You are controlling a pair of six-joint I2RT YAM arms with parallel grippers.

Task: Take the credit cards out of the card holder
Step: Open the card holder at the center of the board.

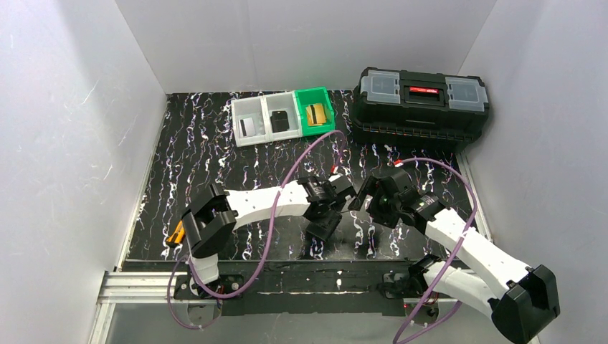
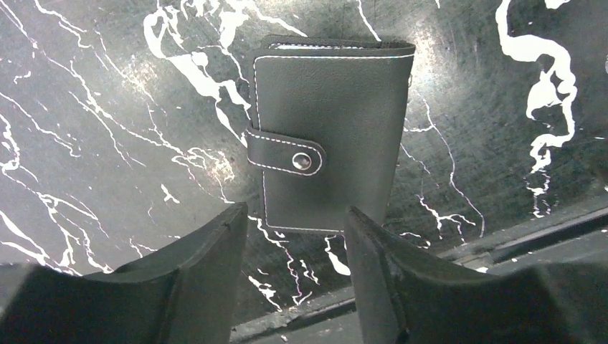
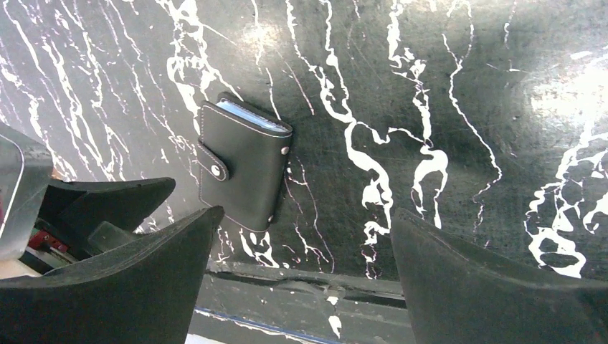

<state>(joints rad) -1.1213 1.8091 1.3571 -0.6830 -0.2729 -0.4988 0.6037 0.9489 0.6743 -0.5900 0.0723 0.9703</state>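
The card holder [image 2: 330, 129] is a black bifold with white stitching, snapped shut by its strap and lying flat on the marbled mat near the front edge. A pale blue pocket edge shows at its top [image 3: 247, 168]. My left gripper [image 2: 295, 211] hovers over its near end, jaws partly apart with nothing between them. My right gripper [image 3: 307, 213] stands wide open to the holder's right, empty. In the top view the left gripper [image 1: 331, 215] and right gripper [image 1: 358, 202] nearly meet and partly hide the holder. Credit cards lie in the back bins: striped white [image 1: 247, 127], black [image 1: 279, 122], gold [image 1: 315, 115].
Two grey bins [image 1: 262, 107] and a green bin [image 1: 326, 100] stand at the back centre. A big black toolbox [image 1: 423, 107] sits at the back right. A small orange object [image 1: 174, 233] lies at the front left edge. White walls enclose the table.
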